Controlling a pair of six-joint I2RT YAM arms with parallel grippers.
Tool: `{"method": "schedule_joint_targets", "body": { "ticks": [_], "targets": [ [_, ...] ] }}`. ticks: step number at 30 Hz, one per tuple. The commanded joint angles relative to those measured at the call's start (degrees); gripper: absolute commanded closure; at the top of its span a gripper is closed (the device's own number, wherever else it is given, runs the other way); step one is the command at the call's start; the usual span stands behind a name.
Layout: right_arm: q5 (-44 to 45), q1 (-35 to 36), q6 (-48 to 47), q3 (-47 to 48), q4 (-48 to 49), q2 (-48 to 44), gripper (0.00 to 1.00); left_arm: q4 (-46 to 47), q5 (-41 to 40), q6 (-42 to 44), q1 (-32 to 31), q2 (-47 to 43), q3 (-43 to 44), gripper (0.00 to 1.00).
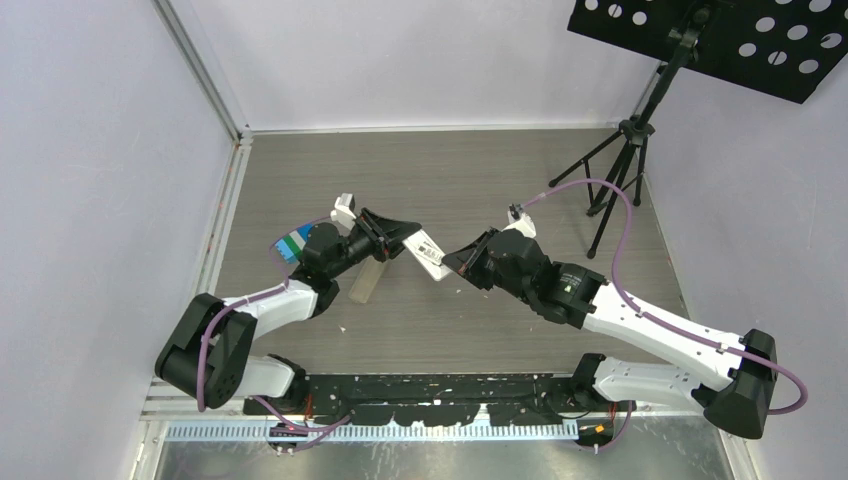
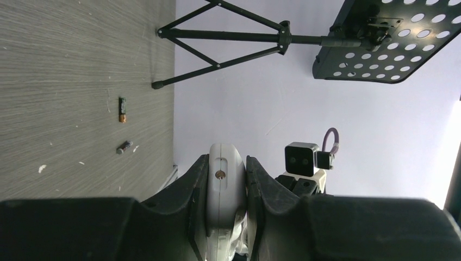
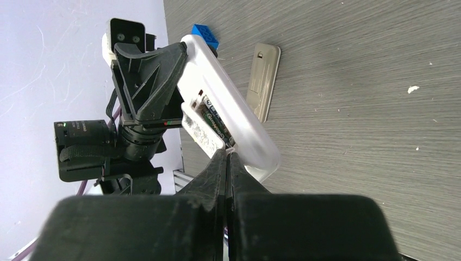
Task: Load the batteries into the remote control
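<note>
Remote control (image 1: 425,248) hangs in the air over the middle of the table (image 1: 440,180), white and tilted, with its back and open dark recess turned toward the right arm. The left gripper (image 1: 395,240) is clamped on it, one black finger pressed to each broad face; the left wrist view shows the remote control (image 2: 223,190) end-on, wedged between those fingers. One battery (image 3: 215,122) with a green printed label lies lengthwise in the recess, seen from the right wrist, next to a strip of white label with fine print.

The right gripper (image 3: 227,157) meets the remote from the other side. Its two fingers are pressed together with nothing visible between them, and their tips sit at the near end of the recess, just by the battery. Whether they actually touch the battery cannot be told.

Two more batteries (image 2: 122,109) lie loose on the table toward its far right corner, near one foot of a black tripod (image 2: 217,49). One is dark with an orange end; the other (image 2: 124,146) is dark and set at a slant, apart from the first.

Below the held remote, left of the table's middle, a translucent grey-tan bar (image 3: 263,81) lies flat on the wood-grain surface. A small blue block (image 3: 205,35) shows just past the remote's far end. A few white flecks (image 3: 413,88) are scattered on the table. The tripod carries a black perforated plate (image 1: 700,40) over the far right corner.
</note>
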Motion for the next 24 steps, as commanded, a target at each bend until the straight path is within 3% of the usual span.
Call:
{"method": "schedule_joint_targets", "body": {
  "ticks": [1,24],
  "targets": [
    [3.0,-0.2,2.1,-0.7,-0.3,-0.7,1.00,0.0,-2.0,3.8,-0.1,-0.8,0.6,1.00],
    [4.4,-0.3,14.5,-9.2,14.6,-2.8,1.00,1.5,-6.7,5.7,-0.1,-1.1,-0.3,1.00]
  ]
}}
